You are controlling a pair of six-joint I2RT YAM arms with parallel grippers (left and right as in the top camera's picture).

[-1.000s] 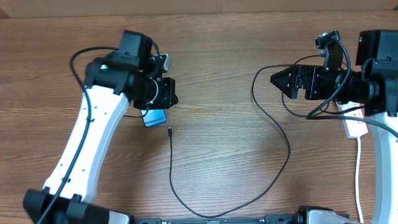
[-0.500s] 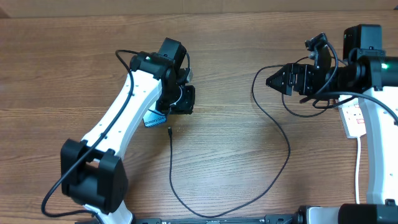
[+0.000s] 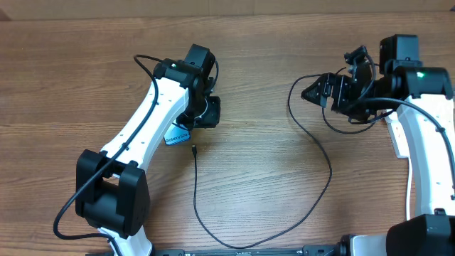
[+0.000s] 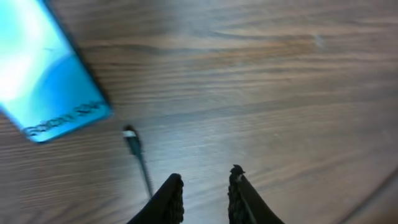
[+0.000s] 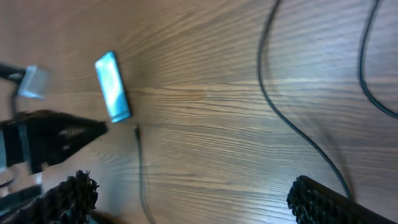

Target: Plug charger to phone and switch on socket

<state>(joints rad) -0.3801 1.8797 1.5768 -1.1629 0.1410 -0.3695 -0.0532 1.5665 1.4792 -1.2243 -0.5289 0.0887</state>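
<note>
The phone (image 3: 178, 135) lies on the wooden table with its light blue screen up, partly under my left arm. It also shows in the left wrist view (image 4: 43, 68) and the right wrist view (image 5: 112, 87). The charger's thin black cable (image 3: 328, 171) loops across the table. Its plug tip (image 3: 193, 148) lies free just below the phone, a small gap away (image 4: 132, 138). My left gripper (image 3: 208, 114) hovers right of the phone, open and empty (image 4: 205, 180). My right gripper (image 3: 311, 91) is wide open and empty (image 5: 196, 196), above the cable's upper bend. The socket is hidden under my right arm.
The cable runs down to the table's front edge (image 3: 234, 245) and back up the right side. Another black cable strand (image 5: 367, 68) passes near my right gripper. My left gripper shows in the right wrist view (image 5: 50, 140).
My left arm came down, and its gripper sits right of the phone. My right gripper shifted a little left and turned. The phone and the cable have not moved.
</note>
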